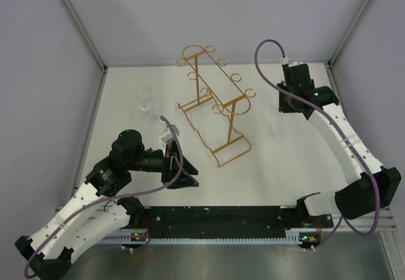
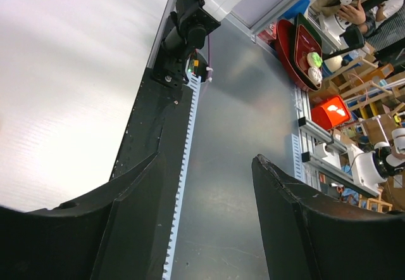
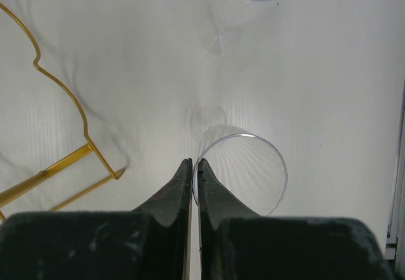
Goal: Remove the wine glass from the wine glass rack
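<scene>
The gold wire wine glass rack (image 1: 215,102) stands mid-table with no glass on its rails; one corner of its base (image 3: 63,159) shows in the right wrist view. My right gripper (image 3: 195,161) (image 1: 281,110) is to the right of the rack. It is shut on the rim of a clear wine glass (image 3: 253,166) (image 1: 276,130), which stays upright, foot below. Whether the foot touches the table I cannot tell. My left gripper (image 1: 183,182) (image 2: 205,159) is open and holds nothing, high above the table near the table's front edge.
Another clear glass (image 1: 149,102) stands on the table left of the rack. A further glass (image 3: 219,38) stands just beyond the held one. Grey walls close in the table on three sides. The black base rail (image 2: 158,121) runs along the near edge.
</scene>
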Tool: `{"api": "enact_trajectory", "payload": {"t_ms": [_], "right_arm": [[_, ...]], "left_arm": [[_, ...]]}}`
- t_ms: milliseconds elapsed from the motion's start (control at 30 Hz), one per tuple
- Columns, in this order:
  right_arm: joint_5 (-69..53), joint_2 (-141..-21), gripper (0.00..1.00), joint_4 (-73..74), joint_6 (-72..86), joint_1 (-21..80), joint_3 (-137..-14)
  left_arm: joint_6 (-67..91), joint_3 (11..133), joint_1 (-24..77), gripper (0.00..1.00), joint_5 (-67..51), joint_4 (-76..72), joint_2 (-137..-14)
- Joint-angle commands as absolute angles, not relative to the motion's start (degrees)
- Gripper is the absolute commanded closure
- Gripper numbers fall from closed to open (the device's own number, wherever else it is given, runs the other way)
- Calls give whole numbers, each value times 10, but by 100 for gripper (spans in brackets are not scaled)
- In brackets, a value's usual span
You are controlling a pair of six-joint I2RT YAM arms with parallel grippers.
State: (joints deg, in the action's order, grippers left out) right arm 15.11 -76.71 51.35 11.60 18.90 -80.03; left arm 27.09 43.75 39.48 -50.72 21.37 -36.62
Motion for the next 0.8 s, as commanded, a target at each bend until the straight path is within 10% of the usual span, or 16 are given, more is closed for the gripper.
{"api": "enact_trajectory", "payload": {"t_ms": [0, 767], "right_arm": [[144, -783, 100, 466, 111, 170, -831], [146, -829, 100, 437, 100, 159, -838]], "left_arm": [[266, 437, 396, 37, -521, 182, -369], [245, 439, 396, 37, -526, 174, -399]]}}
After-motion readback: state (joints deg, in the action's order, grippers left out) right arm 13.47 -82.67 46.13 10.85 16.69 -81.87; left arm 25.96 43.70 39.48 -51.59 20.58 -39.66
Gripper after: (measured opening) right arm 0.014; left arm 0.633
